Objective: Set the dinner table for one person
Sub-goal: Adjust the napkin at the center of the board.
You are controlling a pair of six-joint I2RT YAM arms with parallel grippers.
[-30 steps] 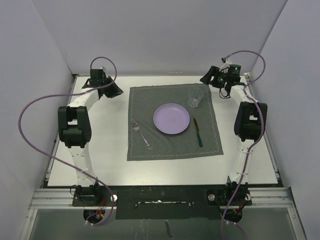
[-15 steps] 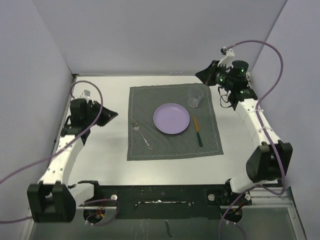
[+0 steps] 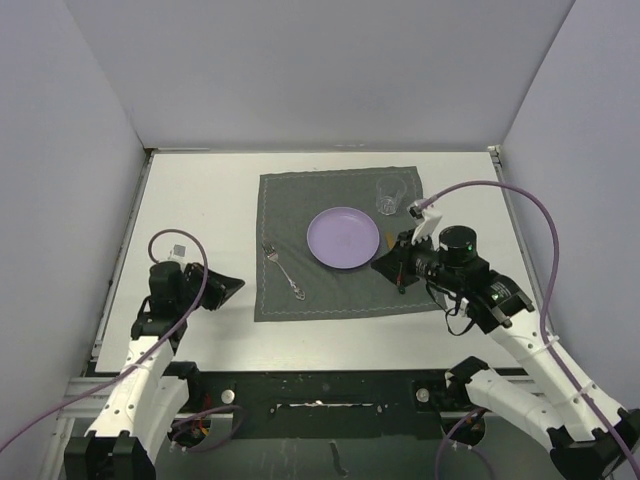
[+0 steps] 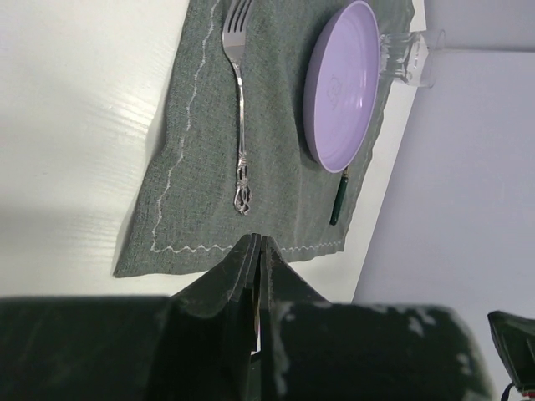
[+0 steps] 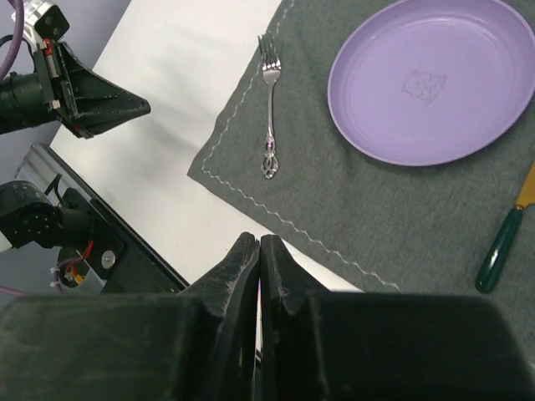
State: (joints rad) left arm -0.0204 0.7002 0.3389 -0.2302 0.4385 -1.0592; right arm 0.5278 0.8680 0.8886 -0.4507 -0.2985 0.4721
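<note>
On the white dinner table (image 3: 200, 210) lies a dark grey placemat (image 3: 300, 205). It carries a purple plate (image 3: 343, 237), a clear glass (image 3: 390, 196) at its far right, a silver fork (image 3: 283, 270) left of the plate and a green-handled knife (image 3: 389, 245) right of it. My left gripper (image 3: 238, 284) is shut and empty, low over the table just left of the placemat's near left corner. Over the placemat's near right part my right gripper (image 3: 376, 265) is shut on nothing, and its body hides the knife's handle. The left wrist view shows the fork (image 4: 241, 109) and plate (image 4: 343, 83) beyond the shut gripper (image 4: 257, 241).
The table's metal-rail front edge (image 3: 320, 385) with the arm bases runs along the bottom. Purple cables (image 3: 530, 215) loop over both arms. Grey walls enclose the table on three sides. In the right wrist view the left gripper (image 5: 125, 107) points towards the placemat's edge.
Both arms have swung back from the far side of the table to around its middle. Both grippers have closed.
</note>
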